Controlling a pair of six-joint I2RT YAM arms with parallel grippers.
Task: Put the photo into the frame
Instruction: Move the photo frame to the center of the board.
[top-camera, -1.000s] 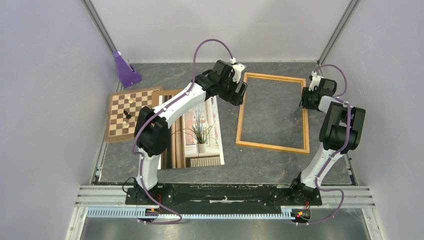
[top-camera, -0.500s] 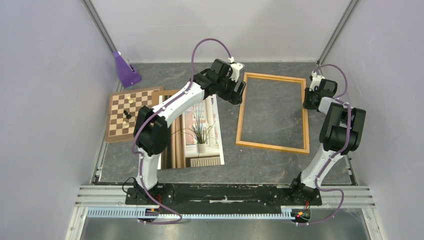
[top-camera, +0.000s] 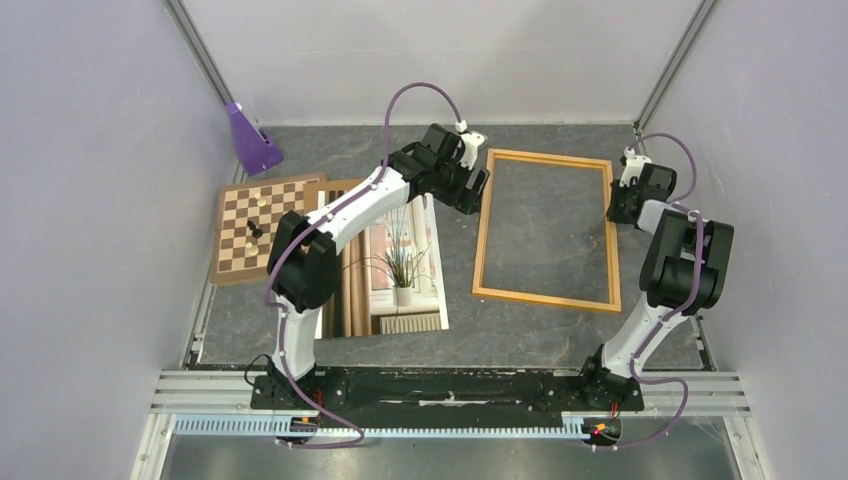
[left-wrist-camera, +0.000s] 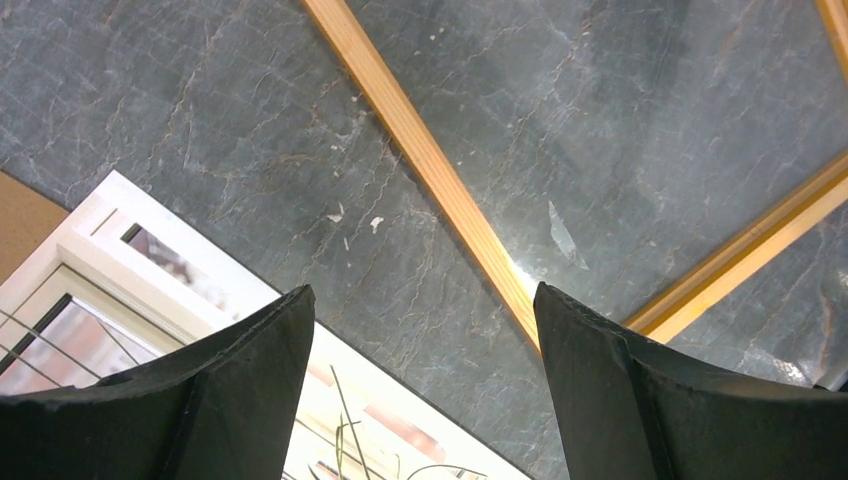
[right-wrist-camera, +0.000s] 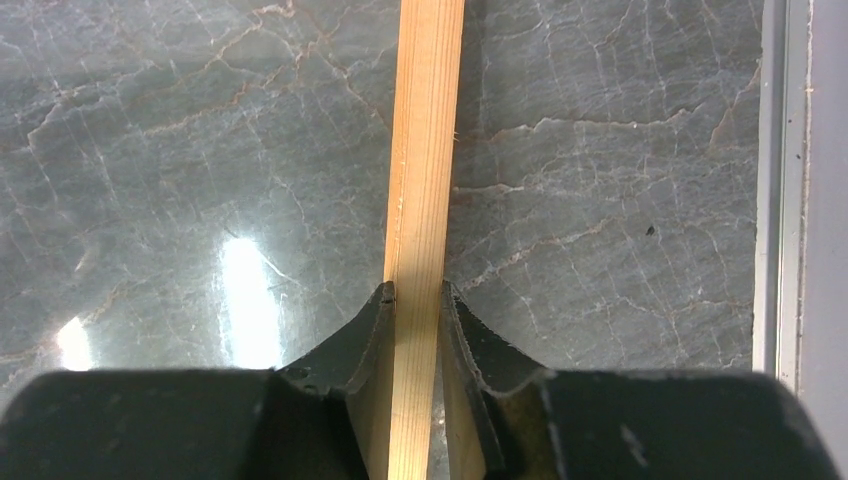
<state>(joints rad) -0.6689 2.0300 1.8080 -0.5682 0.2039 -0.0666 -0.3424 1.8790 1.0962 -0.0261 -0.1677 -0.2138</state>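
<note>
The frame (top-camera: 545, 296) is an open rectangle of light orange rails lying flat on the grey table, right of centre. My right gripper (top-camera: 617, 207) is shut on its right rail (right-wrist-camera: 425, 150), one finger on each side, as the right wrist view (right-wrist-camera: 417, 295) shows. The photo (top-camera: 400, 270), a plant by a bright window, lies left of the frame under my left arm. My left gripper (top-camera: 472, 186) is open and empty above the gap between the photo (left-wrist-camera: 180, 290) and the frame's left rail (left-wrist-camera: 430, 165); in the left wrist view (left-wrist-camera: 425, 310) its jaws stand wide apart.
A brown backing board (top-camera: 343, 186) sticks out from under the photo's far edge. A chessboard (top-camera: 262, 225) with a few pieces lies at the left. A purple object (top-camera: 250, 140) stands at the back left corner. A metal rail (right-wrist-camera: 775, 180) borders the table just right of the frame.
The frame has shifted slightly to the right and toward the near side, held by my right gripper. My left gripper has drawn back a little to the left.
</note>
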